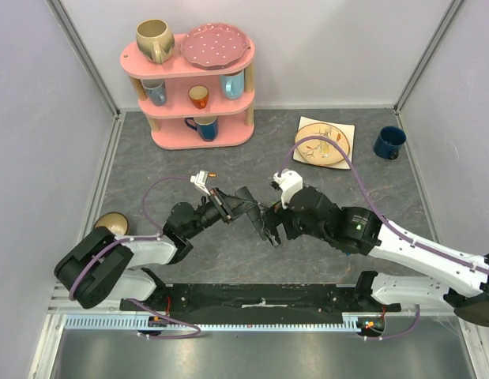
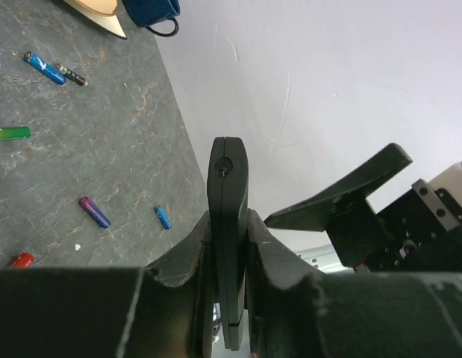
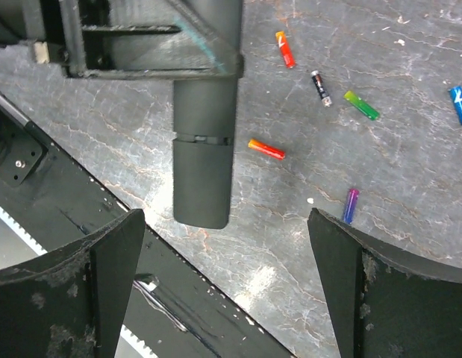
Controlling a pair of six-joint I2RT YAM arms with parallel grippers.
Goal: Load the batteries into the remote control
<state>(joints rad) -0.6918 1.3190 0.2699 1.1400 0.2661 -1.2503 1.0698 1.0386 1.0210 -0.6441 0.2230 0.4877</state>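
Note:
My left gripper [image 2: 229,227] is shut on the remote control [image 2: 228,171], a slim black bar seen edge-on, held above the table. In the right wrist view the remote [image 3: 204,149] sticks out from the left gripper, with its free end between my right gripper's [image 3: 226,224] wide-open fingers [image 3: 104,261] but not touching them. In the top view both grippers meet at mid-table, left [image 1: 228,205] and right [image 1: 269,229]. Several batteries lie loose on the table: orange-red [image 3: 266,149], purple [image 3: 351,205], green [image 3: 362,105], dark [image 3: 320,87], blue [image 3: 460,104], another orange-red [image 3: 286,48].
A pink shelf [image 1: 189,138] with mugs and a plate stands at the back. A plate on a napkin [image 1: 325,142] and a blue mug [image 1: 389,142] are at the back right. A tan bowl [image 1: 110,223] sits by the left arm. A black rail [image 1: 260,296] runs along the near edge.

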